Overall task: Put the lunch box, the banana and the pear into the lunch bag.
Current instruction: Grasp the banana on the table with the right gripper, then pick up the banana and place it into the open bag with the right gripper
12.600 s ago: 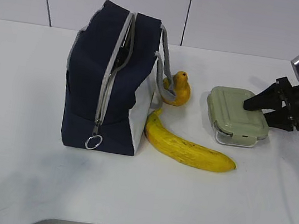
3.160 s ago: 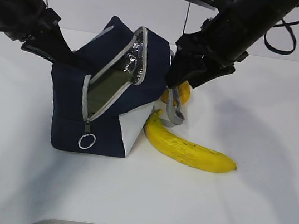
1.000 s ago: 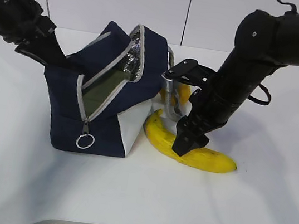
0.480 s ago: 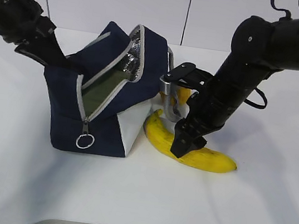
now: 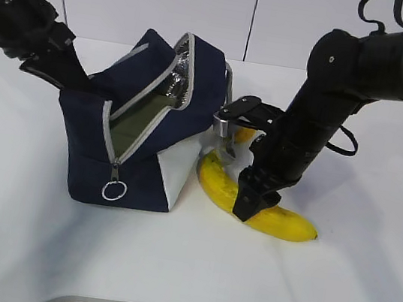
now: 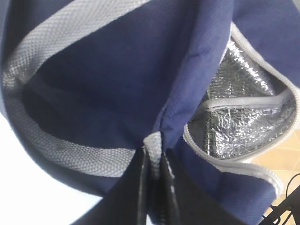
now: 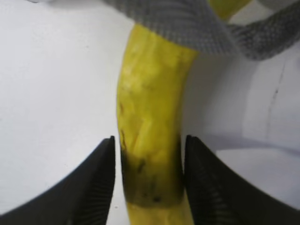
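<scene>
My left jaws (image 6: 152, 187) are pinched shut on the fabric edge of the boxy navy-blue lunch bag (image 5: 144, 131), holding its zipper mouth agape on the white desk (image 5: 334, 277). My right jaws (image 7: 147, 180) straddle the long curved yellow banana (image 5: 282, 220) lying beside the bag; whether they grip it, I cannot tell.

The boxy navy-blue fabric lunch bag (image 5: 139, 138) is sitting left of centre on the white bench (image 5: 22, 231), its zipped mouth gaping toward the front. The sage-green-lidded lunch box (image 5: 139, 120) is lying inside it. Just right of the bag, the long curved yellow banana (image 5: 220, 186) is lying on the bench, and the small golden-yellow pear (image 5: 245, 135) is peeking out behind it. The right claw (image 7: 147, 176) is straddling the banana; the left claw (image 6: 153, 161) is pinching the bag's left edge.
</scene>
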